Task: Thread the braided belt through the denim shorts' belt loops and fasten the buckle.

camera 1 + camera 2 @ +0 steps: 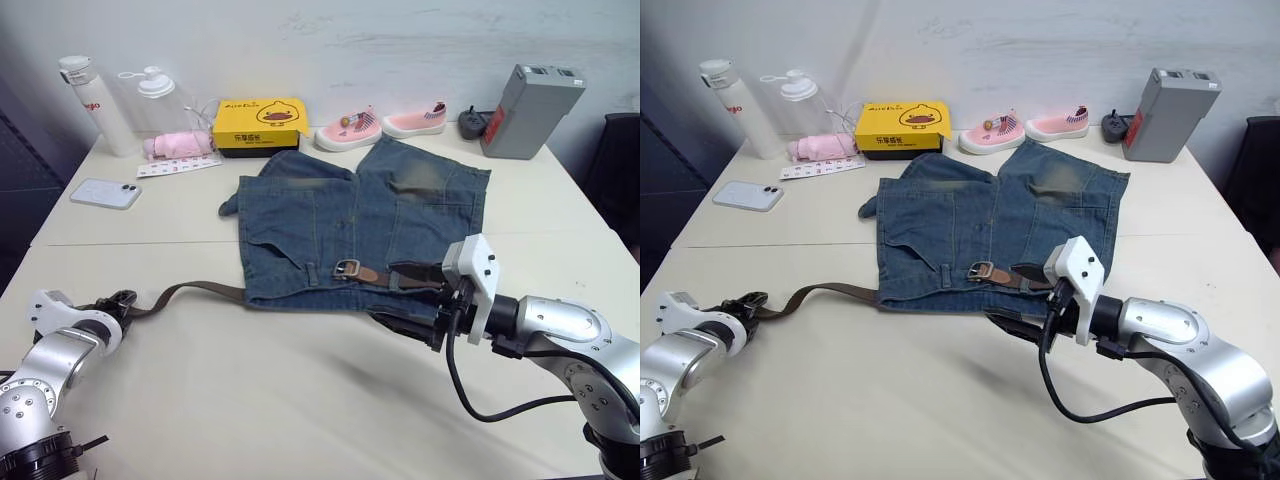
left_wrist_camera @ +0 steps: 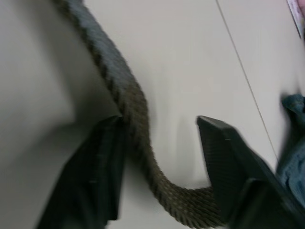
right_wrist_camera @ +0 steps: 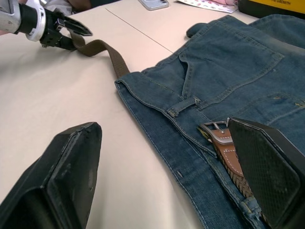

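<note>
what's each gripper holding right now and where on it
Neither has closed on anything. The open left gripper straddles the free tail of the dark-brown braided belt; the open right gripper hovers at the faded blue denim shorts' waistband.

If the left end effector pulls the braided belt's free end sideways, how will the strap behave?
Probably floppy: the braided belt already lies in a loose curve on the table and bends between the open fingers of the left end effector. It would likely straighten first. After that it may drag the denim shorts, since the buckle end lies at their waistband.

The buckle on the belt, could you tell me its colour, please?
Silver; the buckle shows best in the right wrist view.
</note>
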Motion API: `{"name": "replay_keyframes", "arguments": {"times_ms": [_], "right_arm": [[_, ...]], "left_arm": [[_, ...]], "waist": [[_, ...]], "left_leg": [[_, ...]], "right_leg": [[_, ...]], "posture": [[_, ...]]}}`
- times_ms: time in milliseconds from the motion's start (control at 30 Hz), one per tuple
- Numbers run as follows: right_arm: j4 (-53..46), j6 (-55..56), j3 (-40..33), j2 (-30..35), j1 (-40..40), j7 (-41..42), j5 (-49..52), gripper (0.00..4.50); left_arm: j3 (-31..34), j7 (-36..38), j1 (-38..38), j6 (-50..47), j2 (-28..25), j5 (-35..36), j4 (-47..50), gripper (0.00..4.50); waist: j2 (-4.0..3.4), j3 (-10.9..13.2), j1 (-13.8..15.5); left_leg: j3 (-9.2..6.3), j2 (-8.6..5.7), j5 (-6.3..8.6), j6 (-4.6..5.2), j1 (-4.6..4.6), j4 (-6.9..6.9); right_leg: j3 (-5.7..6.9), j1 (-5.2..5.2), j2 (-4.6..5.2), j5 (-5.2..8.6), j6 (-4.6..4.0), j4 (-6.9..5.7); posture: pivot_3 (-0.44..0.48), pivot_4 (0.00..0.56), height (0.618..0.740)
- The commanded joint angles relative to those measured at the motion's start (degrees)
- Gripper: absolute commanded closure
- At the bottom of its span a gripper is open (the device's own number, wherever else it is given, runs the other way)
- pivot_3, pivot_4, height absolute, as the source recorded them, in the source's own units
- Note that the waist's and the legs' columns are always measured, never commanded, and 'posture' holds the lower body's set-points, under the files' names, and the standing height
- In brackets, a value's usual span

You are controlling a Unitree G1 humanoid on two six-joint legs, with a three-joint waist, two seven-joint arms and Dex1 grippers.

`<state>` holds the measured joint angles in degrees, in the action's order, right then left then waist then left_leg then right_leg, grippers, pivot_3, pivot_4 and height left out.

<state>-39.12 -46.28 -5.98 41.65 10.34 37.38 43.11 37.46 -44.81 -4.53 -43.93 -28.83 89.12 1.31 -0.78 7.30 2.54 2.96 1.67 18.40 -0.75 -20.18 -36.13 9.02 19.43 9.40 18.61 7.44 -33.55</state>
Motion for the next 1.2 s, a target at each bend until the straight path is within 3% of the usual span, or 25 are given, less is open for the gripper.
{"name": "replay_keyframes", "arguments": {"times_ms": [33,100,267,533,633,800,1033,1200], "right_arm": [[-2.28,0.33,-1.93,0.44,0.62,-1.01,1.07,0.00],[-2.11,0.26,-2.03,0.49,0.77,-1.33,1.10,0.00],[-2.19,0.16,-2.76,0.40,0.69,-2.20,1.37,0.00],[-3.08,0.10,-3.19,1.05,-0.38,-2.86,1.48,0.00],[-3.25,0.36,-3.34,1.96,-0.90,-2.37,1.17,0.00],[-2.03,3.19,0.40,3.21,2.30,-2.87,-5.09,0.00],[-0.79,14.29,8.25,4.23,5.73,-5.35,-22.95,0.00],[0.32,20.72,13.48,3.20,6.98,-7.22,-34.01,0.00]], "left_arm": [[-0.64,1.20,-0.54,0.21,0.33,-2.90,-2.63,3.74],[-1.36,3.08,-1.55,-0.02,-0.45,-4.97,-3.79,4.37],[-3.76,9.67,-4.73,-0.69,-3.04,-10.37,-5.12,4.37],[-11.24,24.61,-8.06,1.25,-9.16,-27.61,0.18,4.37],[-17.14,31.22,-10.41,1.96,-13.07,-35.22,5.20,4.37],[-38.55,46.15,-19.29,11.70,-24.54,-61.76,8.47,4.37],[-54.47,60.46,-31.85,24.36,-21.16,-81.69,6.30,4.37],[-56.00,65.12,-32.36,29.58,-16.05,-87.65,4.58,4.37]], "waist": [[0.07,0.04,0.17],[0.12,0.04,0.52],[0.17,0.06,0.59],[0.54,0.29,0.35],[0.60,0.38,0.51],[0.50,0.46,0.53],[0.38,0.53,0.34],[0.45,0.64,-0.05]], "left_leg": [[0.00,0.00,0.00,0.00,-0.01,0.00],[-0.02,-0.02,0.00,0.00,-0.02,-0.02],[-0.03,-0.04,0.01,0.01,-0.04,-0.01],[-0.02,-0.01,0.00,-0.02,-0.09,0.06],[0.03,-0.01,-0.01,-0.04,-0.11,0.08],[0.11,-0.02,0.01,-0.09,-0.14,0.08],[0.63,0.01,-0.01,-0.11,-0.18,0.19],[0.73,0.05,-0.10,-0.07,-0.13,0.15]], "right_leg": [[0.00,-0.01,0.00,0.00,0.00,0.00],[0.02,-0.01,0.01,0.00,0.00,0.01],[0.03,-0.01,0.02,0.00,0.00,0.02],[0.08,0.07,-0.03,0.00,0.00,0.05],[0.10,0.08,-0.04,0.00,0.00,0.07],[0.12,0.08,-0.03,0.00,0.00,0.10],[0.11,0.24,-0.07,0.00,0.00,0.15],[0.10,0.24,-0.09,0.00,0.01,0.09]], "posture": [[0.000,0.150,0.683],[0.000,0.150,0.683],[0.000,0.150,0.683],[0.000,0.150,0.683],[0.000,0.150,0.683],[0.000,0.150,0.683],[0.000,0.150,0.683],[0.000,0.150,0.683]]}}
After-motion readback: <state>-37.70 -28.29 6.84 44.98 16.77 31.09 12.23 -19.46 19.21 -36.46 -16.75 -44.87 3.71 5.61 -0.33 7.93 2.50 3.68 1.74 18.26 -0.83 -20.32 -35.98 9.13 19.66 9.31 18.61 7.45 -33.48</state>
